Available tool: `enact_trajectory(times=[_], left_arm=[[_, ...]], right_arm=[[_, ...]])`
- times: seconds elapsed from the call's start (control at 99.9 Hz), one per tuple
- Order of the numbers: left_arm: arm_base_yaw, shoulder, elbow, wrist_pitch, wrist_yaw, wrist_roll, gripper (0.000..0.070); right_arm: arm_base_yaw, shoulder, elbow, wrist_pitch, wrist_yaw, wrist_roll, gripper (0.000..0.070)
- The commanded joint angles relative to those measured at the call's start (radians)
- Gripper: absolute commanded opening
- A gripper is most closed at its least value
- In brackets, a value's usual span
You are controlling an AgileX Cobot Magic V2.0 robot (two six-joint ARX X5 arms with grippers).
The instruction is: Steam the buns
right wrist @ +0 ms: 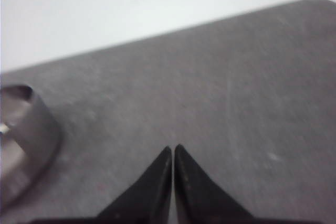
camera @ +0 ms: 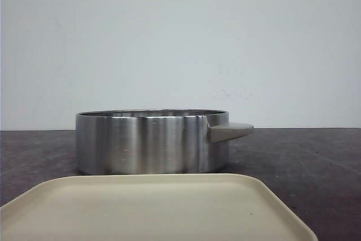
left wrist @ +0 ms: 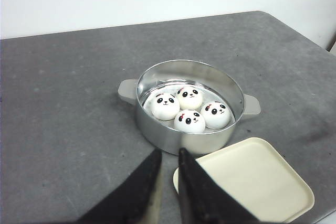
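Sitting clustered on the floor of a round steel steamer pan (left wrist: pixel 190 142), the four panda-faced buns (left wrist: pixel 189 109) touch one another and lie well below the pan's rim. The pan has a grey lug handle on each side and stands on a dark grey table (left wrist: pixel 63 108). Just beside its near wall lies a cream tray (left wrist: pixel 252 182) with rounded corners and a low raised lip, close to the table's near edge. In the front view only the pan's wall and one handle show; the buns are hidden behind it. Bare tabletop stretches wide around the pan's other sides, out to the table's far edge. The left gripper (left wrist: pixel 169 153) hangs above the table near the tray's corner, its fingertips a narrow gap apart and holding nothing. The right gripper (right wrist: pixel 172 149) hovers over bare table away from the pan, fingers pressed together, empty.
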Motion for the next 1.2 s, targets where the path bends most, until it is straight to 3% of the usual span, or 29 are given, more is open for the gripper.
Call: enact_trajectory(times=[0.0,0.08,0.18,1.191], left_arm=[[-0.006,0.0,0.016,0.011,0.002,-0.002,0.0016],[-0.006,0.0,0.016,0.011,0.002,-0.002,0.0016],[-0.006,0.0,0.016,0.011,0.002,-0.002,0.0016],[-0.006,0.0,0.016,0.011,0.002,-0.002,0.0016]], right_arm=[[0.003,-0.001,-0.003,-0.009,0.006,-0.083,0.0007],[0.002,-0.001,-0.003,-0.009,0.007,-0.181,0.0007],[0.003,-0.001,-0.003,-0.01,0.008,-0.237,0.0007],[0.005,-0.001,-0.003,0.014,0.01,-0.229,0.0007]])
